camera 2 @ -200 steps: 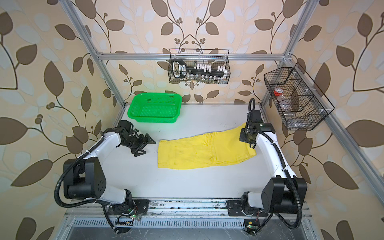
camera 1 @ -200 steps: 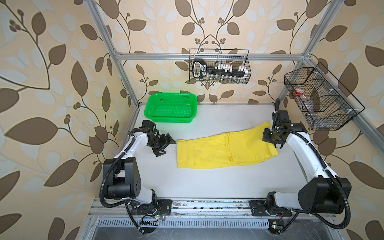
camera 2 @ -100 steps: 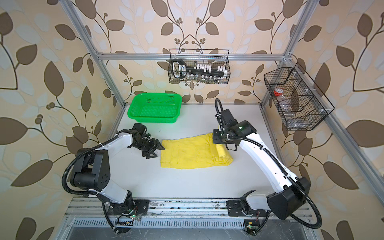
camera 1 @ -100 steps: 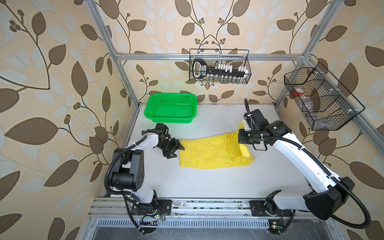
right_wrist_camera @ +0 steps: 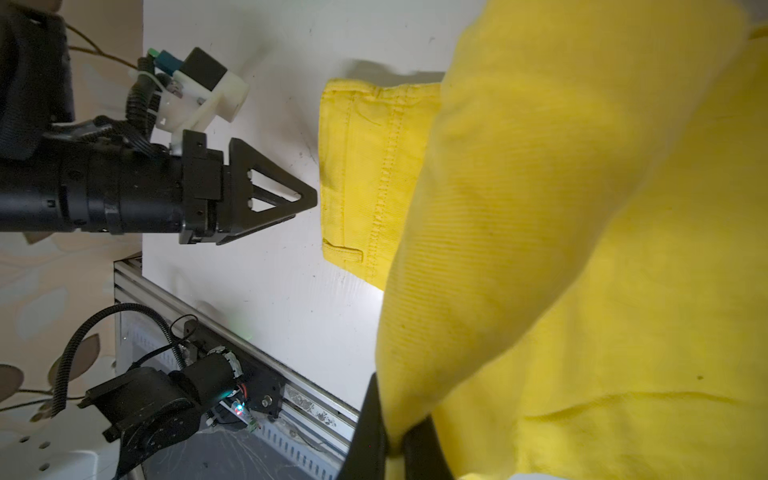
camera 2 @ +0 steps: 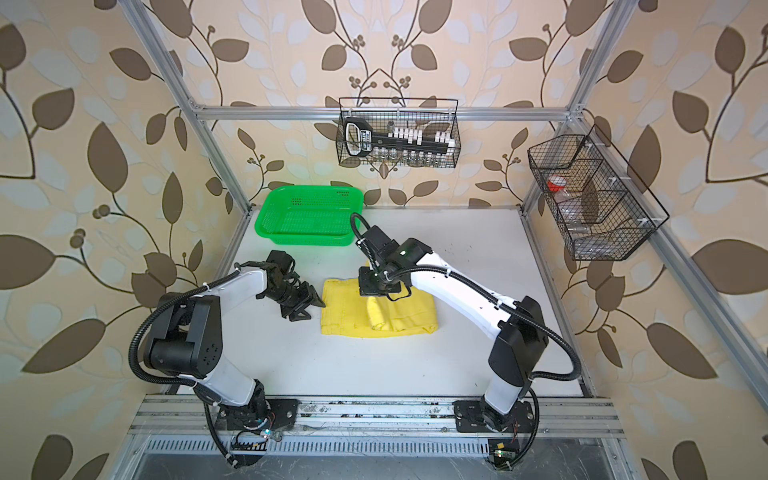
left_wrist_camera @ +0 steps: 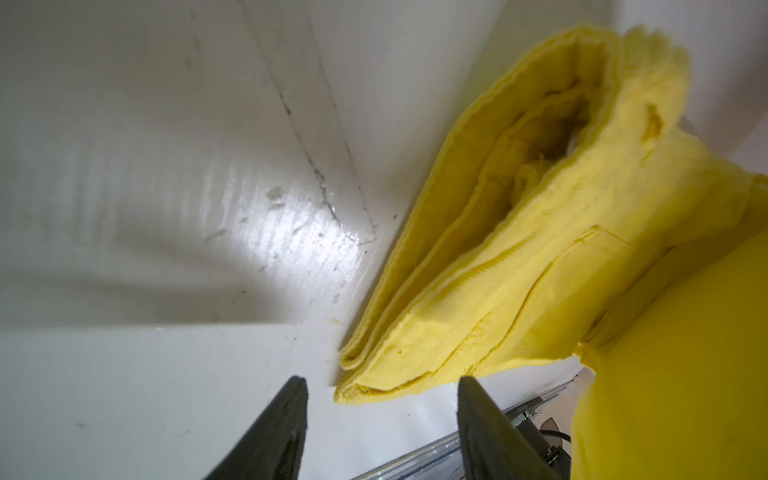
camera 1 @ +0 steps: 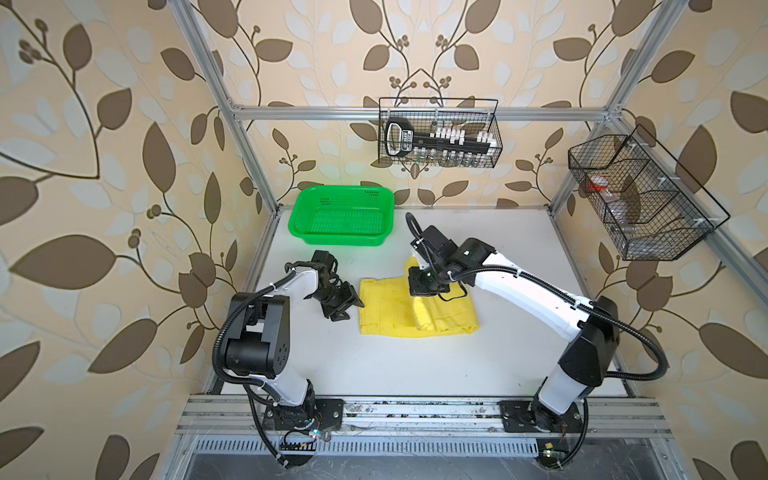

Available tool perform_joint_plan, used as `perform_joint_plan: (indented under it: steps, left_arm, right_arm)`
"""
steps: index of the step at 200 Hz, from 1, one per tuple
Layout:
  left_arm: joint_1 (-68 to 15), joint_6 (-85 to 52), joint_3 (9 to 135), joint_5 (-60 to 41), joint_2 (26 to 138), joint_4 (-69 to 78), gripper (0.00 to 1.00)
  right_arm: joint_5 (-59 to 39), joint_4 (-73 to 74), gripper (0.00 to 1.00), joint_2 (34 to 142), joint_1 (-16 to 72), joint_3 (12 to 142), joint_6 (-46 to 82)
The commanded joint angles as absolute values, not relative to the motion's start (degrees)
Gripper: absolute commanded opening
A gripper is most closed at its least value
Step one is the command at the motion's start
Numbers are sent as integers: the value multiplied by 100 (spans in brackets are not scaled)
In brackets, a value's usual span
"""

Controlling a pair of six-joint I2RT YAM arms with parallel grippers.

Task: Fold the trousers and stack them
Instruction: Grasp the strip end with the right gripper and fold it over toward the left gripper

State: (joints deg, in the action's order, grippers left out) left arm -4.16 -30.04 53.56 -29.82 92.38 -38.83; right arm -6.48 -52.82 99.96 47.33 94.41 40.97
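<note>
My right gripper (right_wrist_camera: 395, 436), clamped on a leg end of the yellow trousers (camera 1: 386, 307), has swung from 3 o'clock to centre. They now lie only partly folded on the white table (camera 1: 374, 365), that end still held up. Left gripper (camera 1: 352, 308), jaws apart but narrower, has reached the waistband corner (camera 1: 362, 305) at 9. Green perforated basket (camera 1: 345, 190) sits at 11.

White table (camera 1: 415, 365): scuffed, glossy, soft light glare on surface. Beige wallpaper (camera 1: 104, 174) with brown leaf-and-vine print behind table and on both sides. Aluminium frame (camera 1: 316, 113) up from table's rear corners, crossbar above rear edge. Black wire basket (camera 1: 492, 137) on crossbar above table's rear. Second wire basket (camera 1: 665, 232) off table's right edge. Green plastic basket (camera 1: 340, 239) on table's rear left corner. Slotted metal rail (camera 1: 415, 415) along table's front edge.
</note>
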Motion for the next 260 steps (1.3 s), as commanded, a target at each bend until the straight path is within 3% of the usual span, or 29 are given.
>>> perform_joint_plan:
  steps: [1,120,182,210,260]
  left_arm:
    - [-422,-2931,5264,-2957,9277,-3877,57]
    - [-424,-2707,5614,-2474,8576,-4808,53]
    - [-426,-2705,5569,-2755,8419,-4666,52]
    - [-485,-2742,5817,-2935,8878,-4267,50]
    - [-708,-3013,6333,-2820,9721,-3624,45]
  right_arm:
    - [-1003,-4909,0,10160,4988,9716,4416]
    - [99,-3938,1,11566,5254,10022,5204]
    - [1474,-3915,0,10251,5247,9553,5327]
    - [1490,-3966,0,9739,4998,9063,5555]
    - [1696,-3866,0,9727,4825,8999,5819]
